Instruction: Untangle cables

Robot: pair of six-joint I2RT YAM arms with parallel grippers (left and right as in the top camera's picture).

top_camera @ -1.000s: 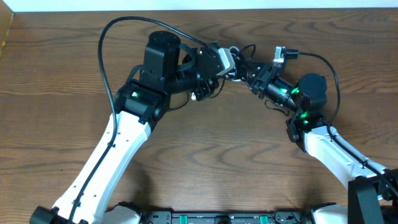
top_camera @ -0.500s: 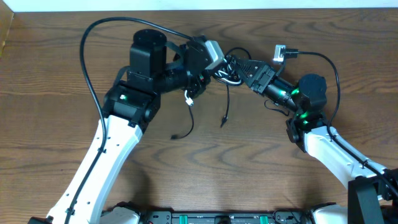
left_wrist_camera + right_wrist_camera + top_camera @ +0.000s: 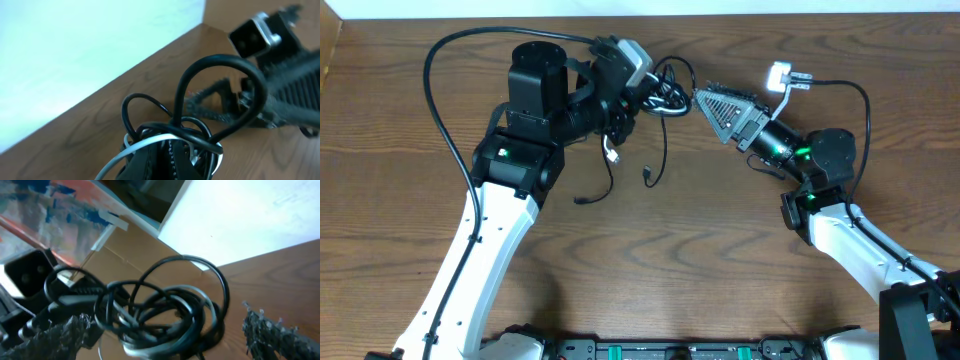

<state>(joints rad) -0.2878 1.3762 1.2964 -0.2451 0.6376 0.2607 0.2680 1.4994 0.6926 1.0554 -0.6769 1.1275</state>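
Observation:
The cables [image 3: 669, 92] form a tangled bundle of black cords with one white cord, held above the table at the back centre. My left gripper [image 3: 646, 92] is shut on that bundle; in the left wrist view its jaws [image 3: 170, 162] pinch the knot of cables [image 3: 200, 132], with loops rising above. Loose ends hang from the bundle towards the table [image 3: 650, 178]. My right gripper [image 3: 710, 112] stands open just right of the bundle, holding nothing. In the right wrist view the cables [image 3: 160, 312] hang ahead between its spread fingers [image 3: 55, 335].
The wooden table [image 3: 680, 260] runs to a white wall along its back edge [image 3: 740, 8]. A cardboard box [image 3: 328, 50] sits at the far left corner. The thick black arm cables arc over both arms [image 3: 440, 60].
My right gripper opened, let go of the bundle and rose a little. My left gripper carried the bundle left and upward, and loose cable ends dropped down from it.

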